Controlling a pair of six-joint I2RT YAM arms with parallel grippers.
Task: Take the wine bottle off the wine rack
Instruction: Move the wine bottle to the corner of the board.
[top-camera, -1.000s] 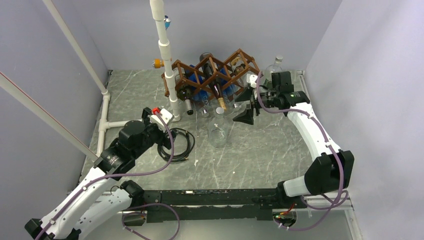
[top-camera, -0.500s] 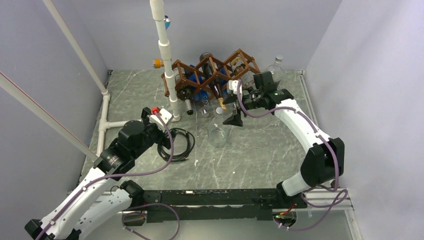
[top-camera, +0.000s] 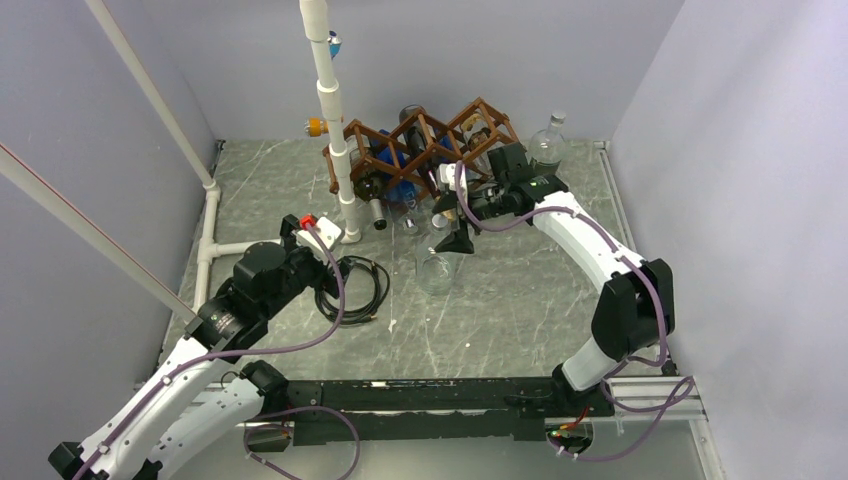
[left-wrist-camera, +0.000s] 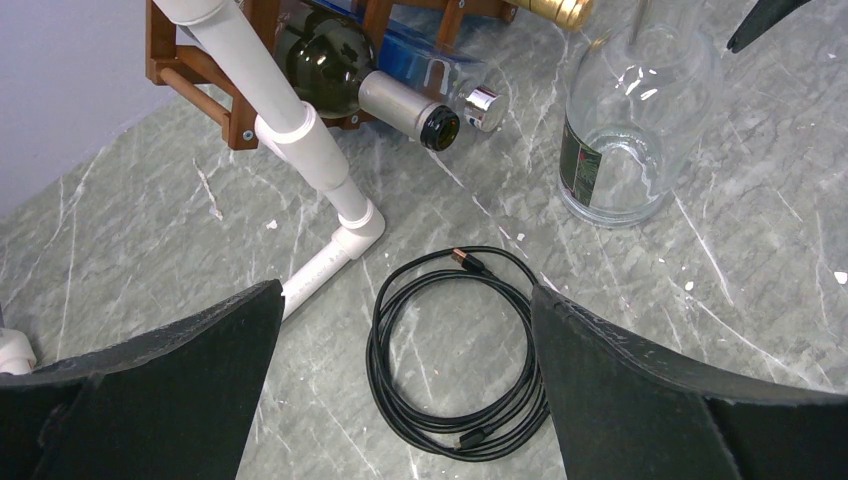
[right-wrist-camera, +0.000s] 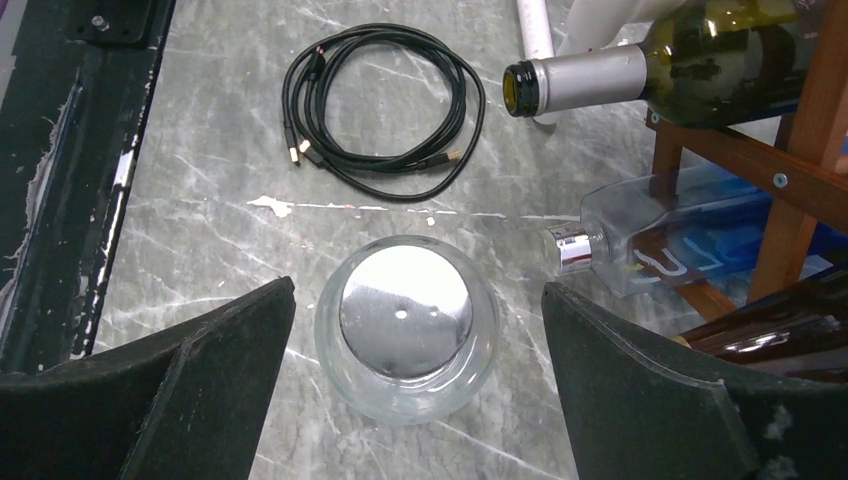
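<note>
- Rack first: the wine rack (top-camera: 480, 112) sits at the middle of the bench's far edge. The wine bottle (right-wrist-camera: 650, 72) I'd go for, dark green with a grey foil neck, lies in the lower row at the left end.
- Its long axis is roughly level, with the body back in the cell and the mouth poking out toward the near edge, just beside the white pipe post (top-camera: 335, 120).
- My right fingers (top-camera: 457, 238) are spread wide and empty above a clear upright bottle (right-wrist-camera: 405, 330) just in front of the rack. The wine bottle's neck lies leftward from there.
- My left fingers (left-wrist-camera: 405, 295) are also apart and empty, over a coiled cable (left-wrist-camera: 450, 350), with the neck ahead of them.
- I judge both arms near.
- The post and a chrome-capped bottle (right-wrist-camera: 640, 250) crowd the neck, but there is open bench toward the near edge.
</note>
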